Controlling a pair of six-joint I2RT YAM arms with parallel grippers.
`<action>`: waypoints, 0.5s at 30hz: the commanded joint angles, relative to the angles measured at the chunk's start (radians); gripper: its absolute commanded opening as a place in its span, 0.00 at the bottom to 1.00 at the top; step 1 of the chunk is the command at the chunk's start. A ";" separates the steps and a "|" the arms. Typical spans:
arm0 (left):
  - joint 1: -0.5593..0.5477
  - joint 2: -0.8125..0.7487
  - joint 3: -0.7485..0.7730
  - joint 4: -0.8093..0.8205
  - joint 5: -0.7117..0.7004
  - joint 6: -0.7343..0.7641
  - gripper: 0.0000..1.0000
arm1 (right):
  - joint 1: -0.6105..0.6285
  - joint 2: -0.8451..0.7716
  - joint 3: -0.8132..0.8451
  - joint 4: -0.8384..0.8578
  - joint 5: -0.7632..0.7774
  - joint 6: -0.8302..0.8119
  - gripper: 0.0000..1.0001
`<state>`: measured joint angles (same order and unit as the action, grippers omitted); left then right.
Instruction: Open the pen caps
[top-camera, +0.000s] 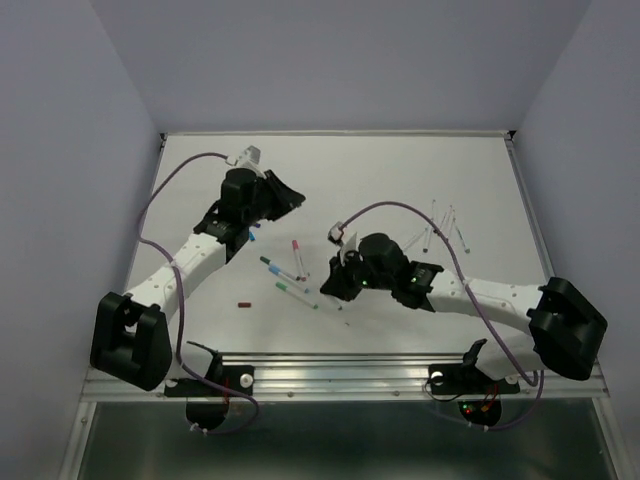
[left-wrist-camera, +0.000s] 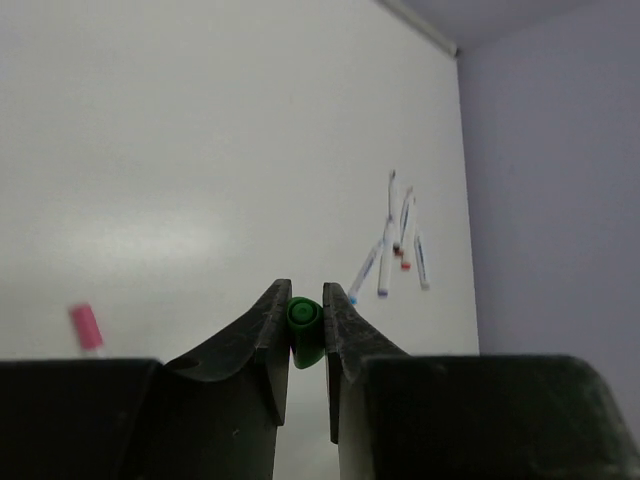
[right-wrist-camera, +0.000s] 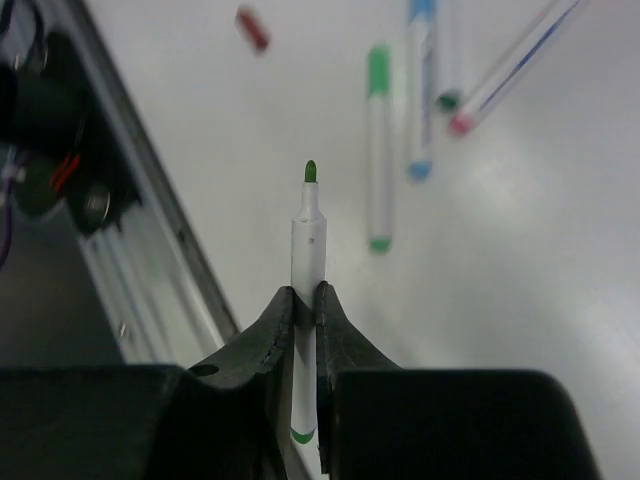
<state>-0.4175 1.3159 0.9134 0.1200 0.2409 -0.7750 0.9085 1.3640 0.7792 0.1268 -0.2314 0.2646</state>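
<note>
Left end effector (left-wrist-camera: 305, 300) pinches green cap (left-wrist-camera: 303, 325); right end effector (right-wrist-camera: 305, 292) clamps uncapped pen (right-wrist-camera: 309, 235).

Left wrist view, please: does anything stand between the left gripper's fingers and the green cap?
Nothing visible does: the left gripper is shut directly on the green cap, with both fingers touching it.
</note>
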 joint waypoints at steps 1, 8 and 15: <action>0.092 -0.012 0.120 0.239 -0.176 -0.003 0.00 | 0.082 -0.051 -0.090 -0.138 -0.204 0.056 0.01; 0.146 0.016 0.131 0.224 -0.157 0.005 0.00 | 0.082 -0.157 -0.110 -0.124 -0.086 0.097 0.01; 0.151 0.016 0.101 0.070 -0.193 0.057 0.00 | 0.049 -0.192 -0.074 -0.202 0.086 0.090 0.01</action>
<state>-0.2729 1.3403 1.0210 0.2451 0.0780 -0.7620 0.9928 1.1904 0.6651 -0.0486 -0.2543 0.3458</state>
